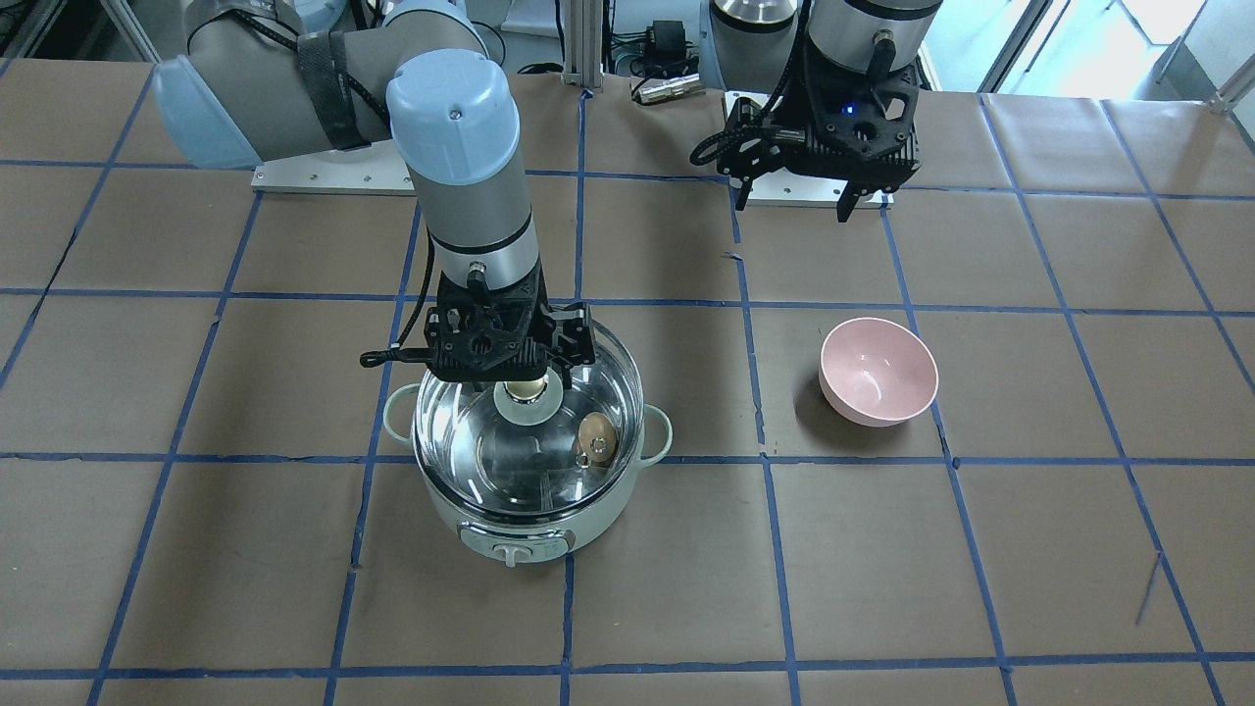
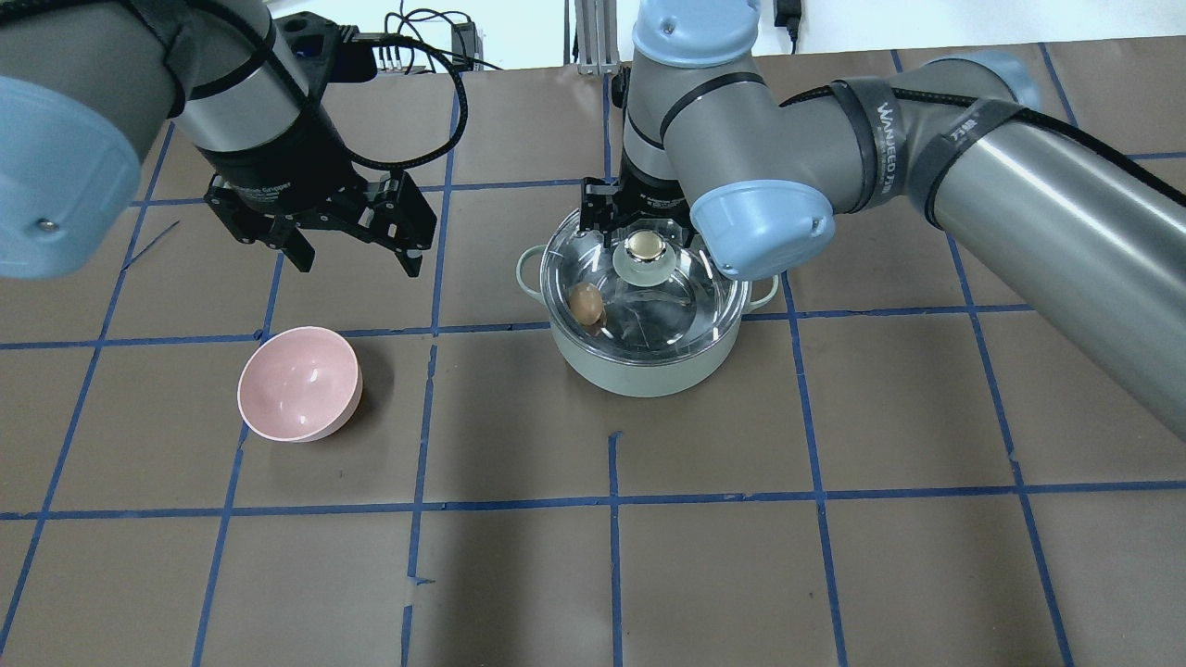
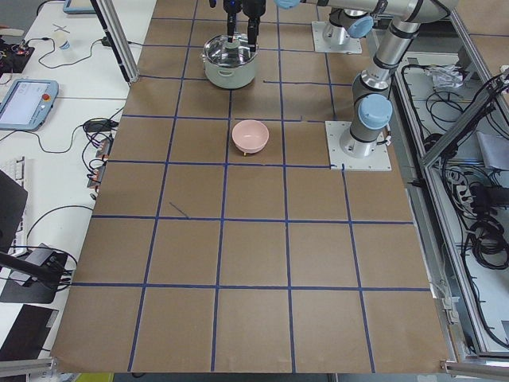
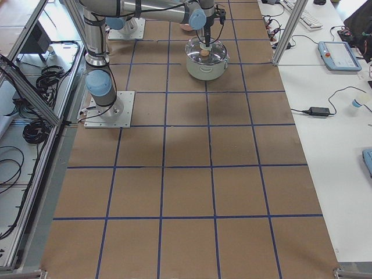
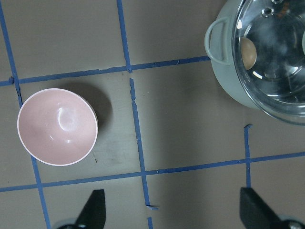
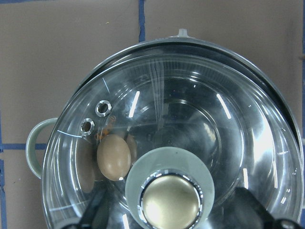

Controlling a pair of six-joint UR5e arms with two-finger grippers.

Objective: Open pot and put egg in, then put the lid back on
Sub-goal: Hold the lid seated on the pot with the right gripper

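Observation:
The mint-green pot [image 2: 639, 375] stands mid-table with the clear glass lid [image 2: 667, 310] sitting on its rim. The light-brown egg [image 2: 586, 303] lies inside on the steel bottom and shows through the glass, also in the right wrist view [image 6: 113, 156]. My right gripper [image 2: 642, 245] is straight above the lid, its fingers [image 6: 97, 212] spread open on either side of the gold-silver knob [image 6: 170, 202] with gaps to it. My left gripper [image 2: 357, 259] is open and empty, held above the table behind the pink bowl.
An empty pink bowl [image 2: 298, 384] stands on the table on my left side, about two bowl-widths from the pot. The brown table has a blue tape grid. The arm base plates sit at the robot's edge.

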